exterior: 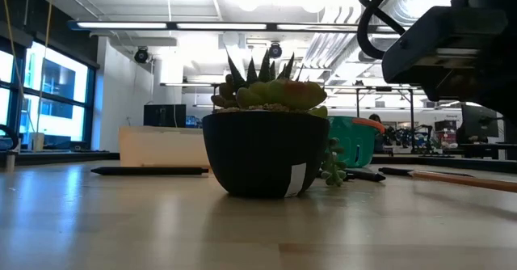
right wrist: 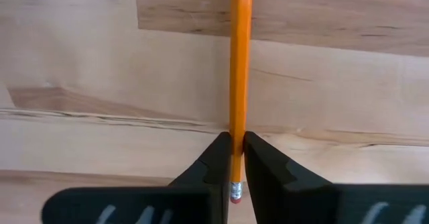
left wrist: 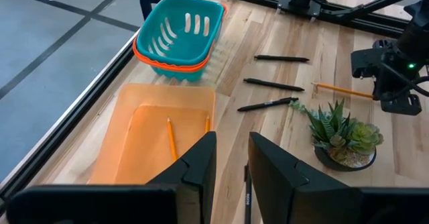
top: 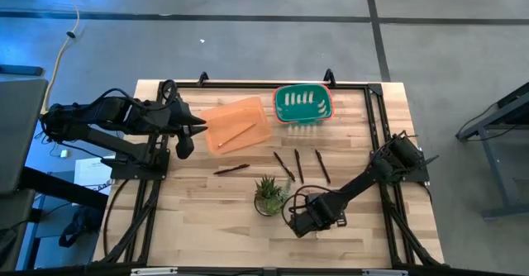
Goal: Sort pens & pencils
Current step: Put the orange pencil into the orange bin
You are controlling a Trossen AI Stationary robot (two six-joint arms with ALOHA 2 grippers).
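Right wrist view alone shows the right gripper (right wrist: 232, 158) pinching a pencil (right wrist: 239, 63) near its eraser end, flat on the table (right wrist: 80, 70). High view places that gripper (top: 302, 218) at the near edge, just right of a potted succulent (top: 269, 195). No writing is readable; a blank white sticker sits on the pot (exterior: 262, 153). Three pens (top: 299, 165) lie beyond the plant, a fourth (top: 231, 169) to their left. One pencil rests in the orange tray (top: 235, 124), beside a teal basket (top: 302, 103). Over the tray's left edge hangs the left gripper (left wrist: 232, 167), fingers slightly apart, empty.
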